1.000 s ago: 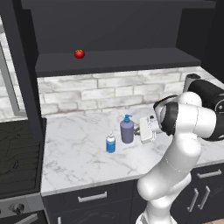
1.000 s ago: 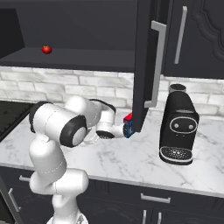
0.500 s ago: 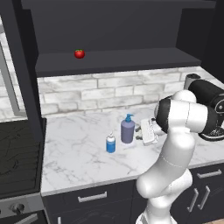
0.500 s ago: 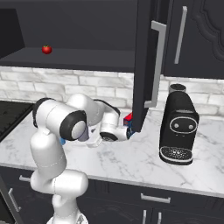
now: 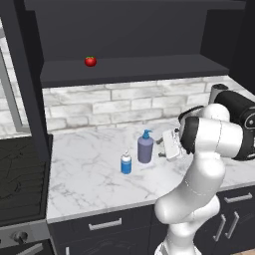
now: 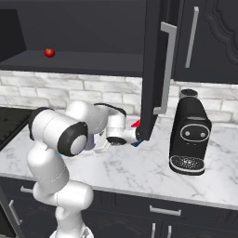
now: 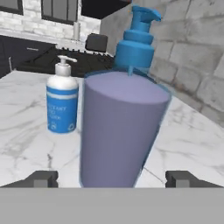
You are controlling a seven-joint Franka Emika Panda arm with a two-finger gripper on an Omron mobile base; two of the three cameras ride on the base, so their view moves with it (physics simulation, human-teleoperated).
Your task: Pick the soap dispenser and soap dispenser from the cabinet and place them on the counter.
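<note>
Marble surface (image 5: 89,174) runs under an open dark cabinet (image 5: 129,30) in the left base view, brick backsplash behind, stovetop (image 5: 20,174) at left. Both dispensers stand upright on it, near each other but apart: blue bottle (image 5: 126,163) in front-left, purple bottle (image 5: 145,147) behind-right. Gripper (image 5: 164,148) sits just right of the purple bottle, level with its body, arm folded low to reach in sideways. Tomato (image 5: 90,61) alone on the cabinet shelf, so nothing of the task is left up there. Right base view: open cabinet door (image 6: 155,69) hangs in front of the wrist and hides only its far end; purple bottle is barely a sliver (image 6: 89,142) behind the forearm. A red-and-blue box (image 6: 136,125) peeks out at the door edge, and the coffee machine (image 6: 188,135) stands well right, clear of the work. Can't read the jaws from here. Hand view: purple bottle (image 7: 120,131) dead centre and upright between the two fingertips (image 7: 41,178), which stand wide apart with clear marble showing on each side of its base, so the gripper (image 7: 111,179) is spread and not touching the bottle. Blue bottle (image 7: 62,103) stands beyond and to the side, free. My read: both are placed, this looks like a release, and backing straight out along the hand axis is the safe move; any sideways drift would tip the purple one into the blue.
</note>
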